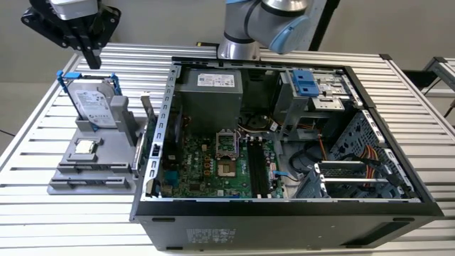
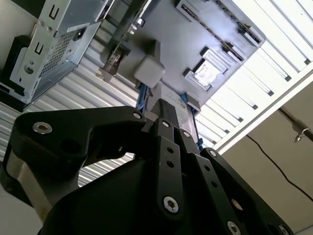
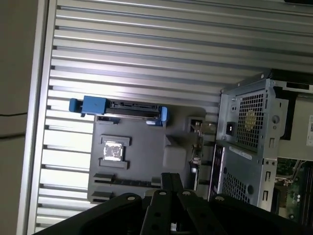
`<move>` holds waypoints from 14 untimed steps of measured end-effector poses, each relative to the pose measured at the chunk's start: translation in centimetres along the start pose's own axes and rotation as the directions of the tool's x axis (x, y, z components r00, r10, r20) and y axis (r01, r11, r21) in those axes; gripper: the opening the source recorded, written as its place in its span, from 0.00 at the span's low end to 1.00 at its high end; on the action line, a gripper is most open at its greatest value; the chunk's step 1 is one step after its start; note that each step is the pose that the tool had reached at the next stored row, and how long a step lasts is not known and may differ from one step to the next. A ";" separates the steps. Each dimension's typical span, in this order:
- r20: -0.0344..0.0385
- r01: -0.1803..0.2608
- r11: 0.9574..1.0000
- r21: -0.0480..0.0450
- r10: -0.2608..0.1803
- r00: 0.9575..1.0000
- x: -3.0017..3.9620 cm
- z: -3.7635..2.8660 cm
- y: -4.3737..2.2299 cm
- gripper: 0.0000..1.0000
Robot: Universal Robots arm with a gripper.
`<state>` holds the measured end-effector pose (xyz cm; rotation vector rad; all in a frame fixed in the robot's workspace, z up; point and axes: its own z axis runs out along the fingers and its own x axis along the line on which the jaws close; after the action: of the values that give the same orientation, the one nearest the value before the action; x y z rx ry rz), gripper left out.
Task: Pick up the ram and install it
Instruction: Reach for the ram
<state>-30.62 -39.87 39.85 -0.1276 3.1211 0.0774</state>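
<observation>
My black gripper [image 1: 93, 63] hangs high over the back of the grey fixture [image 1: 71, 181], above the hard drive, at the exterior view's left. Its fingers are shut with nothing between them, and both wrist views show them pressed together [image 2: 168, 111] [image 3: 171, 180]. A thin, long stick that I take for the ram [image 1: 137, 153] stands on edge in the long, low holders at the front of the fixture; the first wrist view shows it edge-on [image 3: 197, 147]. The motherboard's black slots [image 1: 257, 168] lie inside the open case.
A silver hard drive [image 1: 92, 104] in a blue frame stands upright in the fixture, with a square CPU chip [image 1: 85, 146] in front of it. The open computer case [image 1: 398, 210] takes up the middle and right of the slatted table [image 1: 29, 160]. The arm's base [image 1: 238, 48] rises behind the case.
</observation>
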 end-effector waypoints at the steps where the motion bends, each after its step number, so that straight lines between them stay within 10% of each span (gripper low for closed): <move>1: 0.000 -0.004 1.000 0.000 0.004 1.000 0.14 0.00 0.01 0.00; 14: 0.001 -0.014 1.000 0.000 0.014 1.000 1.30 -0.01 0.11 0.00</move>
<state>-31.92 -39.87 39.84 -0.1059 3.1215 0.0773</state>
